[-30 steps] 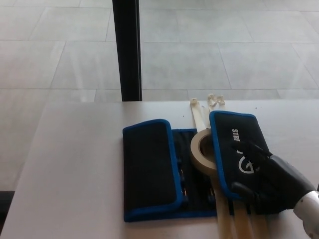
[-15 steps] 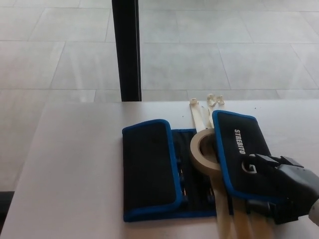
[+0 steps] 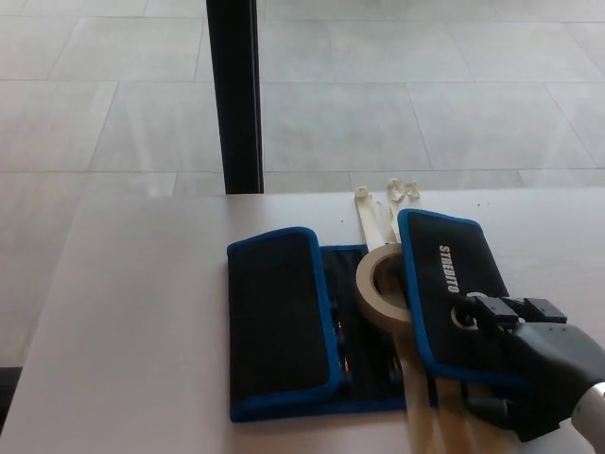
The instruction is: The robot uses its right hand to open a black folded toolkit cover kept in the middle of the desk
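A black post [image 3: 234, 95] rose behind the pale table [image 3: 132, 331] left of centre. Mid-table lay the black toolkit cover [image 3: 279, 322], blue-edged, its left flap folded flat over the dark inner panel. Just right of that panel a roll of beige tape [image 3: 380, 287] sat against the right flap [image 3: 444, 274], which lay tilted with white lettering showing. Cream straps [image 3: 373, 210] ran out beyond it. At the lower right, the right robot hand [image 3: 529, 364] was moving over that flap's near end, fingers over its fabric.
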